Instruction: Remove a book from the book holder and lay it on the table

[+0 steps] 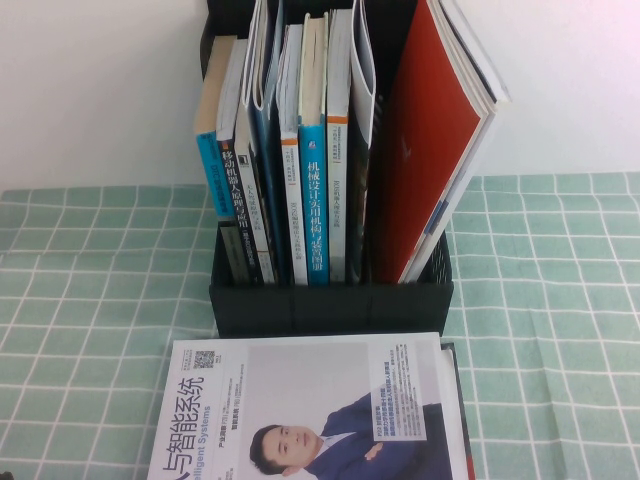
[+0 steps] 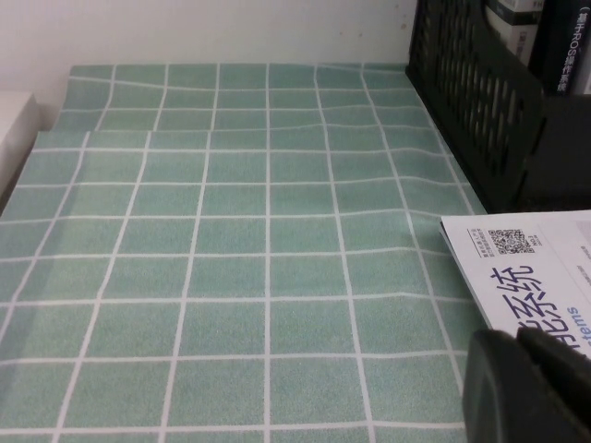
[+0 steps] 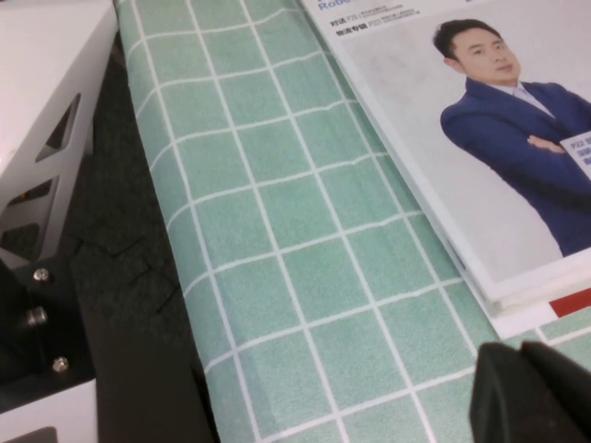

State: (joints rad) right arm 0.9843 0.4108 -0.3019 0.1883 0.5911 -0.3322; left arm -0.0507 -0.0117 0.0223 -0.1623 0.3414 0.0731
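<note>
- The book [image 1: 320,415] lies flat on the table [image 1: 90,300], just in front of the book holder [image 1: 330,300], over another magazine whose edge peeks out beneath it.
- My right gripper [image 3: 536,392] hovers beside the book's corner, fingers pressed together, holding nothing.
- My left gripper [image 2: 526,383] hovers by the book's other edge; its fingers are shut.
- Risk, I judge: withdrawing carelessly could snag a corner and drag the book askew.

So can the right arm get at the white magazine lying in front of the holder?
Probably yes. The right gripper, shut, sits just off the book near its edge, with only bare table between. The left gripper is at the opposite edge.
</note>
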